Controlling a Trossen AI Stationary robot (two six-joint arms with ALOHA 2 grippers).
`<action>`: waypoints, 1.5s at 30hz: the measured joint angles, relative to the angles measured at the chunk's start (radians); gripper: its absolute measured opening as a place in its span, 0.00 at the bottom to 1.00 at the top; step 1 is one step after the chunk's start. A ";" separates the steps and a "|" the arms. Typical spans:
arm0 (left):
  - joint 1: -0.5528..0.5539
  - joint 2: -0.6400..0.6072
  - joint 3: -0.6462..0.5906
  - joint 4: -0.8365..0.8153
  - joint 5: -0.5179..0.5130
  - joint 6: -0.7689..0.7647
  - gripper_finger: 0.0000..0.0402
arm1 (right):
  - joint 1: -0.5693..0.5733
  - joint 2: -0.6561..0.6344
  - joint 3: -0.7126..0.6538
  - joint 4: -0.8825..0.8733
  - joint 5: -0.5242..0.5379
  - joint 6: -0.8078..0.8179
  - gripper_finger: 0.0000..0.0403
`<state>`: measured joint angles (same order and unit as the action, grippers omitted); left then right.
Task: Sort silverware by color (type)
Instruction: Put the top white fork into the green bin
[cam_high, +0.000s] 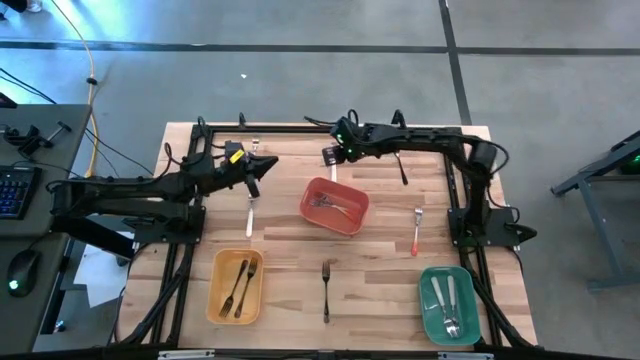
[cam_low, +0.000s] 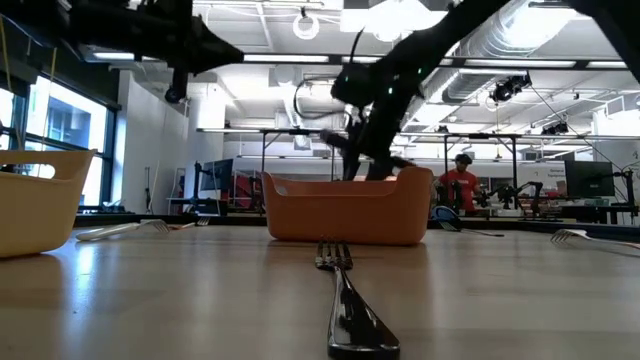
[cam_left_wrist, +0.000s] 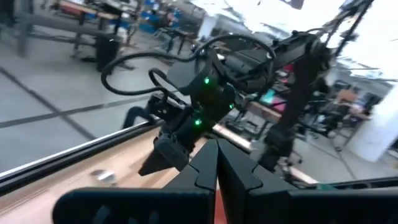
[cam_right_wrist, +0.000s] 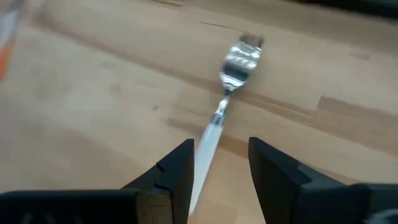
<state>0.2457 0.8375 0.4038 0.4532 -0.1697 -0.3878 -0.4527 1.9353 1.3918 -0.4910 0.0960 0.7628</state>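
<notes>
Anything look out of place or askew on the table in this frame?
Nothing spilled or damaged. Several utensils are unsorted on the bare wood: a dark fork at the front middle, a red-handled one to the right, a pale one beside the left arm. The open right pincer straddles a pale-handled fork.

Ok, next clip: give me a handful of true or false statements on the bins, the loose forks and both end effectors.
1. The yellow bin holds dark-handled utensils. True.
2. The right end effector is shut on a fork. False: its fingers are open, with the pale-handled fork lying on the table between them.
3. The red-handled fork lies in the green bin. False: it lies on the table, between the red bin and the green one.
4. The left end effector is shut and holds nothing. True.
5. A dark fork lies on the table between the yellow and green bins. True.
</notes>
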 joint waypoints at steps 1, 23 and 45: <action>0.012 0.000 0.000 -0.010 0.000 0.000 0.00 | -0.007 0.015 0.000 0.012 -0.014 0.025 0.34; 0.062 -0.003 0.000 -0.086 0.026 0.023 0.00 | -0.038 0.121 0.005 -0.104 -0.112 -0.010 0.34; 0.062 0.000 0.000 -0.091 0.024 0.024 0.00 | -0.044 0.142 0.004 -0.072 -0.052 -0.158 0.23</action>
<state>0.3073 0.8374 0.4038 0.3618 -0.1455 -0.3638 -0.4963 2.0777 1.3960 -0.5634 0.0443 0.6052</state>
